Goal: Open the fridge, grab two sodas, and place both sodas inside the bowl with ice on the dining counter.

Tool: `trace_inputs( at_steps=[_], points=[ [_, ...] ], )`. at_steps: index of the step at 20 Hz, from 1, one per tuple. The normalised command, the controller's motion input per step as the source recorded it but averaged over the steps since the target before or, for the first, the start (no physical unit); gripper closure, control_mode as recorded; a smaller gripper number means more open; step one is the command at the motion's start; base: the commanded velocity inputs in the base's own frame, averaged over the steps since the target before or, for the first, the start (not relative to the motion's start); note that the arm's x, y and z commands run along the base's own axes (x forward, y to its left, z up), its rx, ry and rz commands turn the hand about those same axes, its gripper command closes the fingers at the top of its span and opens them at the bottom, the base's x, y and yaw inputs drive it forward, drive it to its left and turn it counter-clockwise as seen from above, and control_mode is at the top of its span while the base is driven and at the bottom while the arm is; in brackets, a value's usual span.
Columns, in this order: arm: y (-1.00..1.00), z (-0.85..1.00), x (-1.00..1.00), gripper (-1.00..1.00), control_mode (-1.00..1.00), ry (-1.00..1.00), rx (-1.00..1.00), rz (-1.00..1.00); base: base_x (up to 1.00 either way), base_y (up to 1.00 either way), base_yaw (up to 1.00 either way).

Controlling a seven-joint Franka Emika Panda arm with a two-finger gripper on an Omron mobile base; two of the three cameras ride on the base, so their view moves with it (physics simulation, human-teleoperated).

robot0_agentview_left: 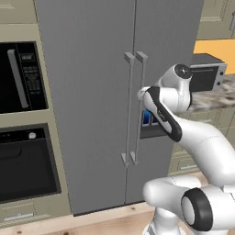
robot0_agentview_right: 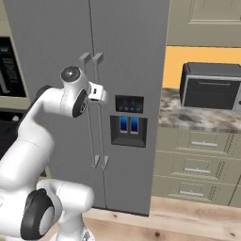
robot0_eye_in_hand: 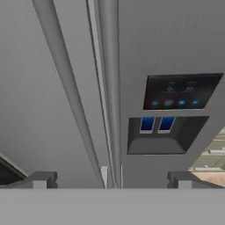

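Fridge doors shut, contents hidden; gripper open before handles

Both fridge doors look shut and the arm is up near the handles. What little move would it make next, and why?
Probably ease the gripper forward onto a handle and close. The fridge is shut, both bar handles run up the hand view between the wide-open jaws, and nothing is held, so a door must be gripped before any soda can be reached.

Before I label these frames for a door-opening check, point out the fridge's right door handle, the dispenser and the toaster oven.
right door handle (robot0_agentview_left: pixel 139 108): left base view, middle of the bar.
dispenser (robot0_agentview_right: pixel 128 131): right base view, dark recess.
toaster oven (robot0_agentview_right: pixel 210 92): right base view, glass door.
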Motion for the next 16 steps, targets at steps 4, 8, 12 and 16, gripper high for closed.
trace_inputs(
  at_steps=[4, 8, 12, 16],
  points=[
    [-0.01, 0.0, 0.45, -1.0, -1.0, -0.02, 0.0, -0.08, 0.0, 0.0, 0.0],
    [0.03, 0.0, 0.5, -1.0, -1.0, -0.01, 0.0, -0.06, 0.0, 0.0, 0.0],
    [0.0, -0.02, 0.51, -1.0, -1.0, -0.01, 0.0, -0.03, 0.0, 0.0, 0.0],
    [0.0, -0.05, 0.53, -1.0, -1.0, -0.02, 0.0, -0.01, 0.0, 0.0, 0.0]
  ],
)
